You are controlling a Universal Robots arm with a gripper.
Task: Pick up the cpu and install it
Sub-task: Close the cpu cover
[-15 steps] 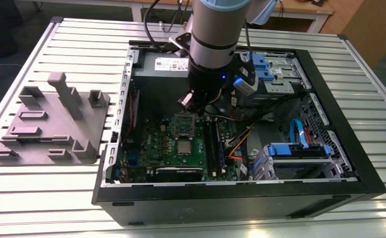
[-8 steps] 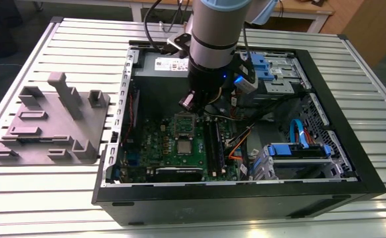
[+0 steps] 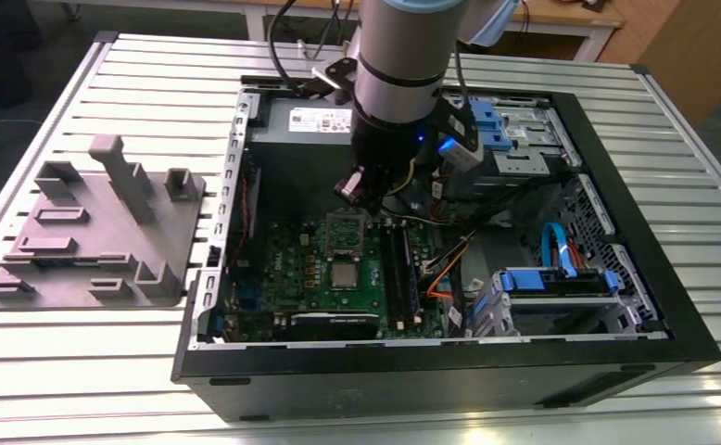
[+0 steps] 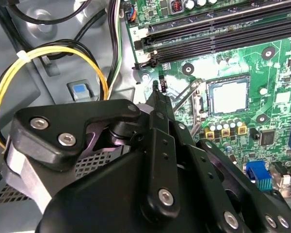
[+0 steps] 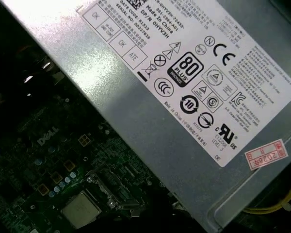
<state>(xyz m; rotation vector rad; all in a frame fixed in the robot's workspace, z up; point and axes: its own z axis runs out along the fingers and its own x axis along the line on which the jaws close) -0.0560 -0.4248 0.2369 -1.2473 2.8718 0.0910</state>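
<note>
The cpu (image 4: 229, 95) is seen lying in the unlatched socket (image 4: 229, 79) on the motherboard (image 4: 276, 68), apart from the gripper (image 4: 157, 88), which is closed with nothing held. If it is nudged askew, the socket could be damaged.

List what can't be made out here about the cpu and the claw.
- Exterior view: the cpu is too small to show whether it sits flush on the board.
- Second wrist view: the claw, with its dark body, hides the board beneath it.
- First wrist view: the power supply hides whatever lies behind it; the cpu lies in deep shade.
</note>
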